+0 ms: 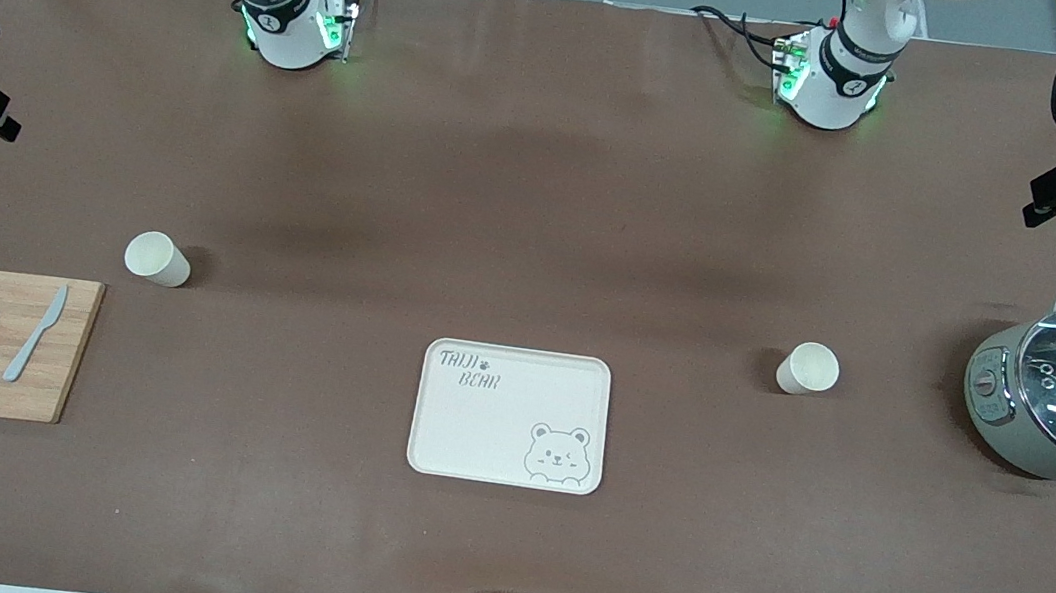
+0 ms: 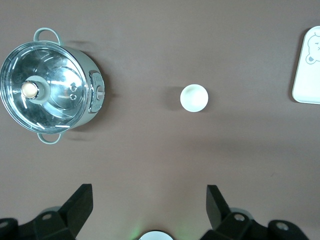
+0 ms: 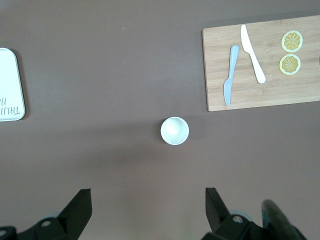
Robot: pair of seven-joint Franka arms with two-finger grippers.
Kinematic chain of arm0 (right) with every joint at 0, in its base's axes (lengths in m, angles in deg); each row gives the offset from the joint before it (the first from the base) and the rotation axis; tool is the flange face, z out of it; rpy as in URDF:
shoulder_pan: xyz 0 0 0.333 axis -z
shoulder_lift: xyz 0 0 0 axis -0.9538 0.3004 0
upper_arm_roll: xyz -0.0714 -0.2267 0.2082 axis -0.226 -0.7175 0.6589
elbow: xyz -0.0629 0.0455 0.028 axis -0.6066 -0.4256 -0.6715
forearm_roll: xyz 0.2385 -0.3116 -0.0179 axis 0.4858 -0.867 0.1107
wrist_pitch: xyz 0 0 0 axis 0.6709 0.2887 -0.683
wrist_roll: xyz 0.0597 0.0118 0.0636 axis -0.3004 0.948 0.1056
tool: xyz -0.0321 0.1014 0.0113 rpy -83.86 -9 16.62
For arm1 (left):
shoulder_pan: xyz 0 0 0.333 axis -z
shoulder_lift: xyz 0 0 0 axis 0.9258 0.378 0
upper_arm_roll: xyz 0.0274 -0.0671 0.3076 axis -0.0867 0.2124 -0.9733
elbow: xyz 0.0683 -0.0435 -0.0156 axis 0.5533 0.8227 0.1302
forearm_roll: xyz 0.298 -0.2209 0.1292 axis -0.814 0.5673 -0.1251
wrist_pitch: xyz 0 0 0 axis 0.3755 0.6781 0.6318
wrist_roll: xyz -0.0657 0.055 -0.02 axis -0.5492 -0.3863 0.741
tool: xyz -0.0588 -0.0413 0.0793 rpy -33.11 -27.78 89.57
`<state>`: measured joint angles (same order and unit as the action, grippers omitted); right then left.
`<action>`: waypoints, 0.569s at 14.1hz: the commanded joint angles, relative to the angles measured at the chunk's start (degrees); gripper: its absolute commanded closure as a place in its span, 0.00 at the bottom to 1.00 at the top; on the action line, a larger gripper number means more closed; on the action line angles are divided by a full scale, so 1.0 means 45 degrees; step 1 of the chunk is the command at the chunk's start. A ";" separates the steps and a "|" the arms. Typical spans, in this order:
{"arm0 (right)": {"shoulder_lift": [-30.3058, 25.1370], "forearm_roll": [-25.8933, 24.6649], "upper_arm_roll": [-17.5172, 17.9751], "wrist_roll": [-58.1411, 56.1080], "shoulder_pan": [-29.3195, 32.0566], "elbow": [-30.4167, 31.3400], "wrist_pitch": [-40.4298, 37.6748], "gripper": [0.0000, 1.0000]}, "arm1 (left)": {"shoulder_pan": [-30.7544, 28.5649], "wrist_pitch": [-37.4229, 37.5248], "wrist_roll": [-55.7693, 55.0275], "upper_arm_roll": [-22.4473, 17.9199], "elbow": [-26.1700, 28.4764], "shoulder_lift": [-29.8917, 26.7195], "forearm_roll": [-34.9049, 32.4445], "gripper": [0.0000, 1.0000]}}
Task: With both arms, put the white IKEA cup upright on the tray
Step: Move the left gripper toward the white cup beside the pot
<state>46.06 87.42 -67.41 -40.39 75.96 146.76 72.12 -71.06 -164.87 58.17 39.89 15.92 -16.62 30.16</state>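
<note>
On the bench beside the tray (image 1: pixel 510 415), 2 light, rigid cups (image 1: pixel 807 368) (image 1: pixel 157 258) stand upright; we'd pinch each rim, left tool (image 2: pixel 150 200) and right tool (image 3: pixel 149 200) both spread apart.

Tray (image 2: pixel 309 75) cut off in both wrist views, arms' upper links out of frame

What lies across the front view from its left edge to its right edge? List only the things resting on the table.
Wooden cutting board → white cup beside it → cream bear tray → second white cup → grey-green glass-lidded pot.
</note>
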 commanded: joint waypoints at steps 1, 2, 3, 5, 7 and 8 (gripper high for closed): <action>0.0018 0.0251 0.0211 0.0080 0.0328 -0.0104 -0.0067 0.00 | -0.0093 -0.0035 0.0244 0.0091 -0.0052 -0.0055 0.0118 0.00; 0.0018 0.0251 0.0211 0.0080 0.0328 -0.0085 -0.0067 0.00 | -0.0093 -0.0035 0.0225 0.0091 -0.0052 0.0004 0.0041 0.00; 0.0018 0.0251 0.0211 0.0061 0.0328 -0.0085 -0.0067 0.00 | -0.0093 -0.0035 0.0089 0.0052 -0.0091 0.0004 -0.0076 0.00; 0.0037 0.0251 0.0211 0.0060 0.0328 -0.0104 -0.0047 0.00 | -0.0055 -0.0074 -0.0010 0.0052 -0.0207 0.0101 -0.0077 0.00; 0.0212 0.0251 0.0211 0.0002 0.0348 -0.0201 0.0108 0.00 | -0.0093 -0.0190 0.0009 0.0052 -0.0267 0.0608 -0.0058 0.00; 0.0252 0.0251 0.0211 -0.0017 0.0348 -0.0202 0.0109 0.00 | -0.0132 -0.0539 -0.0010 0.0091 -0.0267 0.0784 -0.0019 0.00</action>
<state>46.31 87.42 -67.41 -40.39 75.98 146.76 72.50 -71.13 -165.68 58.15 39.91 15.91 -15.40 30.16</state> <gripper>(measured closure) 0.000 0.000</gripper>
